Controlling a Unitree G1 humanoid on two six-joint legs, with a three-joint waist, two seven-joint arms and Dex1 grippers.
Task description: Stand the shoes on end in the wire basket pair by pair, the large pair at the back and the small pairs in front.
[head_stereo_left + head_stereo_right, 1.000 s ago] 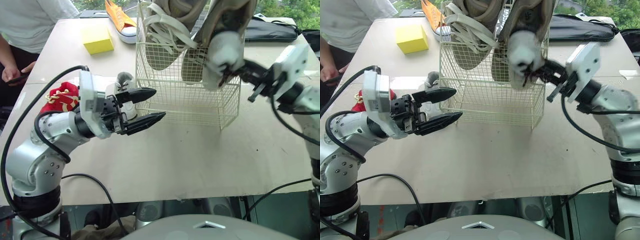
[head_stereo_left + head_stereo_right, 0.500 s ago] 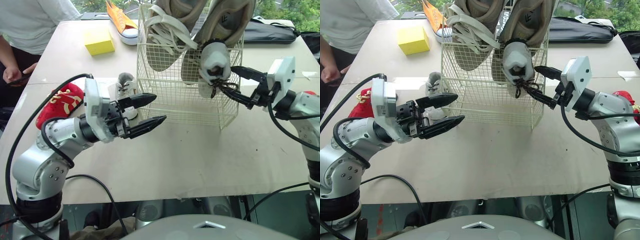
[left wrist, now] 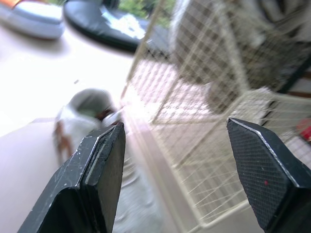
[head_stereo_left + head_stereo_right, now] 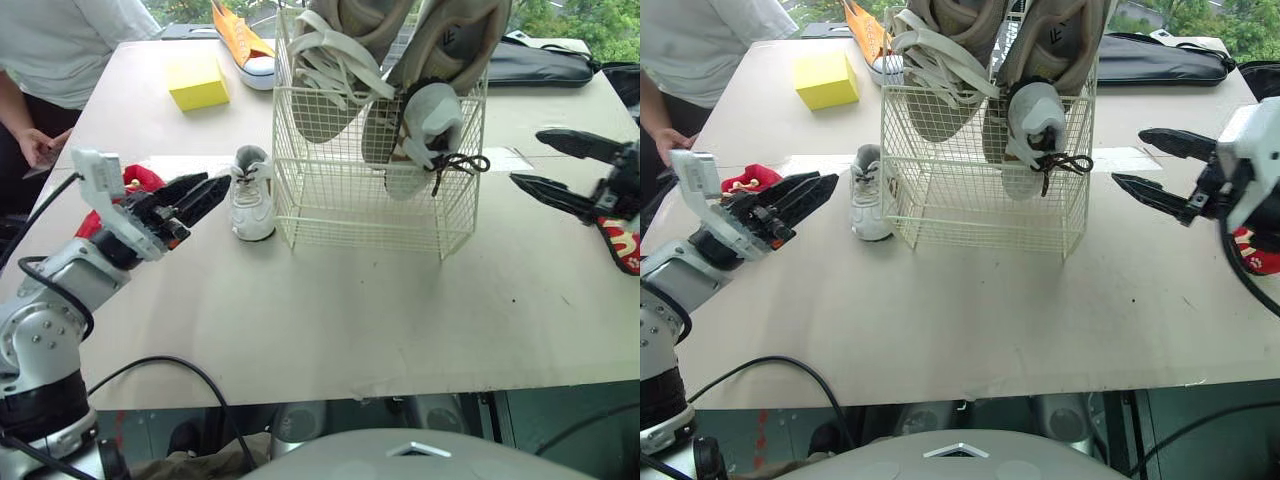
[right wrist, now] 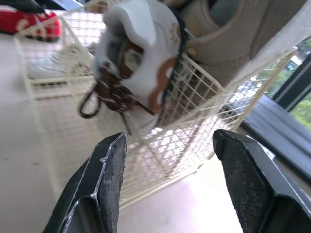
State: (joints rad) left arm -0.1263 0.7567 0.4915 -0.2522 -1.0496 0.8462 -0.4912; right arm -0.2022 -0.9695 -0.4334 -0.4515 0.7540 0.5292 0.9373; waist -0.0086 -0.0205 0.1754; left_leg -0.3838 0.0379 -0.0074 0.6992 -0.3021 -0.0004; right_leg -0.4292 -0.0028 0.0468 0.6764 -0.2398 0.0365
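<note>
A white shoe (image 4: 251,193) lies just left of the basket (image 4: 350,200), toe toward the robot, close ahead of the wide-open left gripper (image 4: 213,188); the right gripper (image 4: 526,157), also wide, hangs farther off.

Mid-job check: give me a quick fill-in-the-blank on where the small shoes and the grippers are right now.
The loose white shoe sits on the table to the robot's ___ of the wire basket. The white shoe with dark laces is ___ the basket. The left gripper and right gripper are both ___.
Missing words: left; inside; open.
</note>
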